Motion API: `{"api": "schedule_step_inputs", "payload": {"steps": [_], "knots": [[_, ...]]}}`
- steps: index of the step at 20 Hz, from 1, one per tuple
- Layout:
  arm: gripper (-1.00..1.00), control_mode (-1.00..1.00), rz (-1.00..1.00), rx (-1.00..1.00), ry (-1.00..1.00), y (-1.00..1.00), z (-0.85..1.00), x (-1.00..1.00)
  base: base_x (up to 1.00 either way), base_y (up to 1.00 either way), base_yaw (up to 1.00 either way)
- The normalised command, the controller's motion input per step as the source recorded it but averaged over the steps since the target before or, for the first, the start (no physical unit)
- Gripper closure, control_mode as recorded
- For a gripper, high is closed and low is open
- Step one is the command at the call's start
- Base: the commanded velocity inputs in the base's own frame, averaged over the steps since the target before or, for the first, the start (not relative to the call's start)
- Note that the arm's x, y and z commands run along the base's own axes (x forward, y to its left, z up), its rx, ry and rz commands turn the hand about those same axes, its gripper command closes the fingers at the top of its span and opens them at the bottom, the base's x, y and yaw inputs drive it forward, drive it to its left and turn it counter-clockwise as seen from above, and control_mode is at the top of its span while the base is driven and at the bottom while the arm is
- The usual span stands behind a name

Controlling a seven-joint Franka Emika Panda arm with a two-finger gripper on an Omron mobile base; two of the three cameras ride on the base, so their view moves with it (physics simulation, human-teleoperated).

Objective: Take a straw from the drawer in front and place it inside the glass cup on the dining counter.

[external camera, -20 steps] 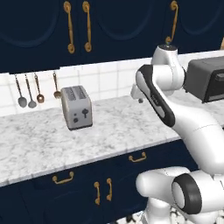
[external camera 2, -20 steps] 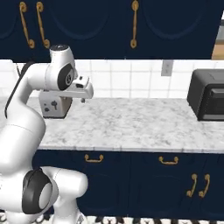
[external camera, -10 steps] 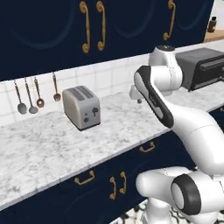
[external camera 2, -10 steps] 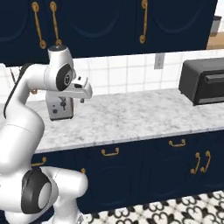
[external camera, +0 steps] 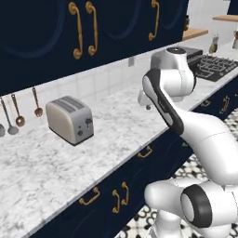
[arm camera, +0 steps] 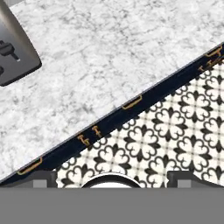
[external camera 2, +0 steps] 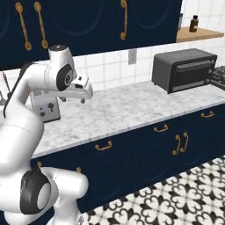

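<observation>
Hand [external camera 2: 82, 99] open, empty above marble worktop [external camera 2: 132, 110] beside toaster [external camera: 69, 120]

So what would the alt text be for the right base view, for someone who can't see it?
A white robot arm reaches over a marble worktop, its end effector open and holding nothing. Behind it stands a silver toaster, to the right a dark toaster oven, below navy cabinets with brass handles over a patterned floor.
</observation>
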Motion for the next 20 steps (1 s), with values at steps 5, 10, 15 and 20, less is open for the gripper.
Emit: {"api": "schedule_step_inputs", "payload": {"steps": [5, 10, 15, 20], "knots": [[-1.00, 1.00, 0.00, 0.00, 0.00, 0.00, 0.00, 0.00, 0.05, 0.58, -0.33], [-1.00, 1.00, 0.00, 0.00, 0.00, 0.00, 0.00, 0.00, 0.15, 0.59, -0.25], [-1.00, 1.00, 0.00, 0.00, 0.00, 0.00, 0.00, 0.00, 0.24, 0.54, -0.21], [-1.00, -1.00, -0.08, 0.05, -0.04, 0.04, -0.52, -0.01, 0.04, 0.19, -0.07]]}}
